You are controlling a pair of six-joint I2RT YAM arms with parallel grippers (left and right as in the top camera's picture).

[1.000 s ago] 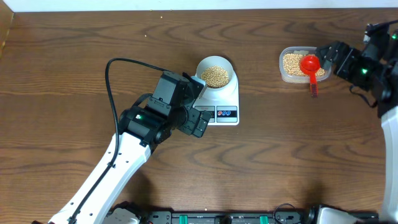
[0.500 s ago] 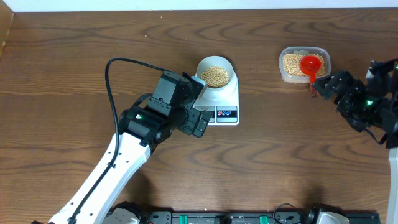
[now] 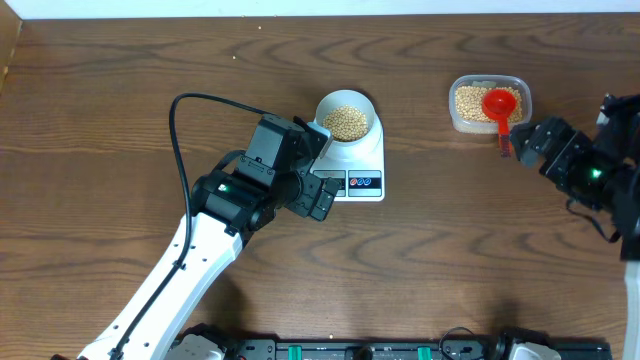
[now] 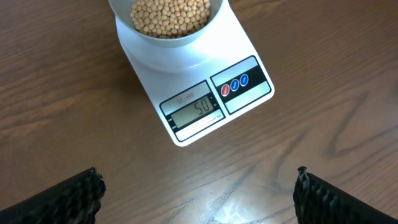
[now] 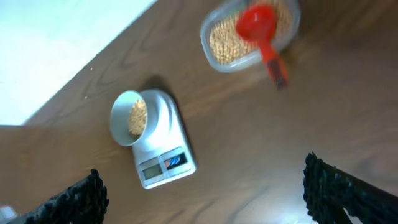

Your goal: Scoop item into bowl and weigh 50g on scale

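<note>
Just changed: the right gripper (image 3: 522, 140) has pulled back toward the near right edge of the table (image 3: 100, 100). A second ago it was high above the table, by the tub's right side.
Unchanged: the left gripper (image 4: 198, 186) still hovers just in front of the scale (image 4: 245, 37).
Scale display (image 4: 198, 110): reads 50.
Meaning for the task: the target weight looks reached and the scooping done. I judge the job is essentially finished.
Soybeans (image 4: 169, 14): one heap fills the bowl (image 4: 165, 42), which stands on the scale's far end. The rest lie in the clear plastic tub (image 3: 453, 105), well off to the right.
Scoop: cup resting in the tub, handle sticking out over the rim toward the right gripper.
Right claw: fingers spread wide, holding nothing, high above the table, well away from the handle tip.
Left claw: fingers wide apart, empty, touching nothing.
</note>
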